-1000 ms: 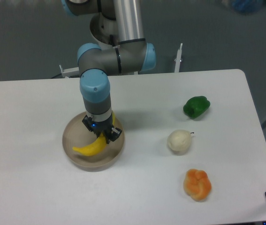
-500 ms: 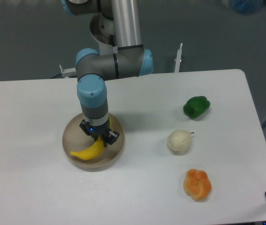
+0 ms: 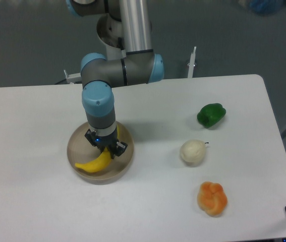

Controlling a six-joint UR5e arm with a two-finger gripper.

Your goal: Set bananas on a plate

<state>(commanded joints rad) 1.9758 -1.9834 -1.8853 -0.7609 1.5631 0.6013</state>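
A bright yellow banana (image 3: 94,163) was seen on a plain beige-tan plate (image 3: 124,164). The desk (image 3: 148,201) was white; other items were green (image 3: 211,114), cream (image 3: 192,152) and orange (image 3: 212,198).

The arm (image 3: 113,75) reaches down from above, wrist vertical, its gripper (image 3: 106,149) pointing downward with both fingers opening around the banana (image 3: 95,162).

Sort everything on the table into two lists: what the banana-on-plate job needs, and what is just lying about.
Part of the job:
- banana, over the plate, between the gripper's fingers
- plate
- gripper

Lying about:
- green pepper, right side of the table
- white onion-like bulb
- lumpy orange fruit, nearest the front edge
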